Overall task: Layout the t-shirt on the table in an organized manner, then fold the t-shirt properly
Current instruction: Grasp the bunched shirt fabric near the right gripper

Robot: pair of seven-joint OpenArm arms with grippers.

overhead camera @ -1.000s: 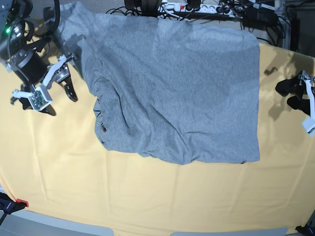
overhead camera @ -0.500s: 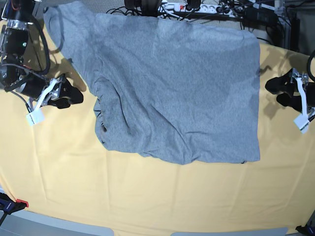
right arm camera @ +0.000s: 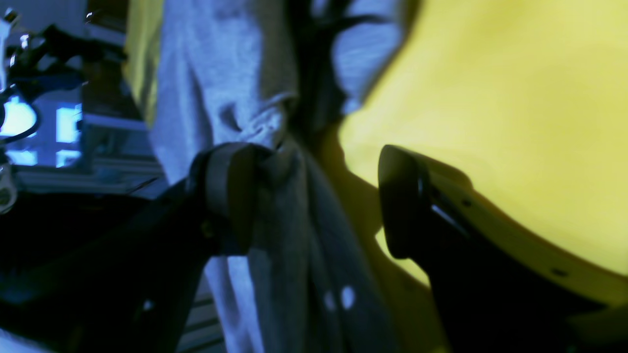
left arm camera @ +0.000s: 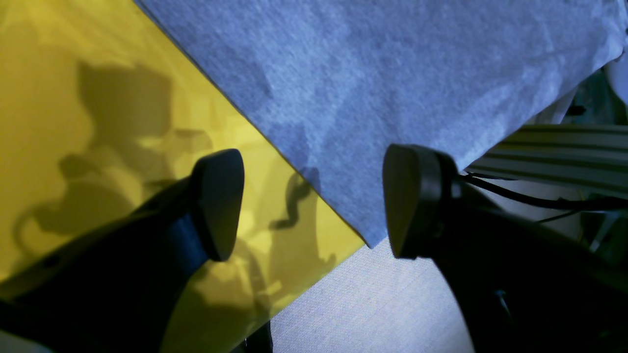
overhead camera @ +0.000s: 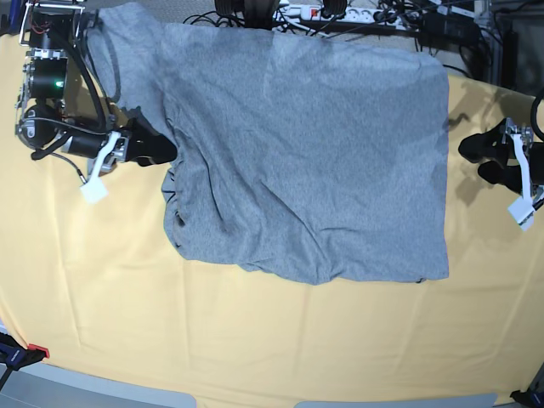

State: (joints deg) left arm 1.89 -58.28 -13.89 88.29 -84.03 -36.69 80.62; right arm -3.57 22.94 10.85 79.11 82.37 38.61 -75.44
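The grey t-shirt [overhead camera: 306, 153] lies spread over the back middle of the yellow table [overhead camera: 255, 340], its left side bunched into folds. In the base view my right gripper [overhead camera: 161, 150] is at that bunched left edge. The right wrist view shows it [right arm camera: 314, 201] open, with rumpled shirt fabric [right arm camera: 274, 206] between the fingers, against the left finger [right arm camera: 230, 196]. My left gripper [overhead camera: 470, 159] stands open to the right of the shirt, apart from it. In the left wrist view its open fingers [left arm camera: 309, 203] frame the shirt's straight edge and a corner [left arm camera: 365, 235] at the table edge.
A power strip and tangled cables [overhead camera: 340, 13] run behind the table's back edge. A red and black clamp [overhead camera: 25, 350] sits at the front left corner. Bare yellow cloth stretches in front of the shirt.
My right arm has swung from the bare cloth on the left up to the shirt's bunched left edge. My left gripper has shifted slightly toward the shirt.
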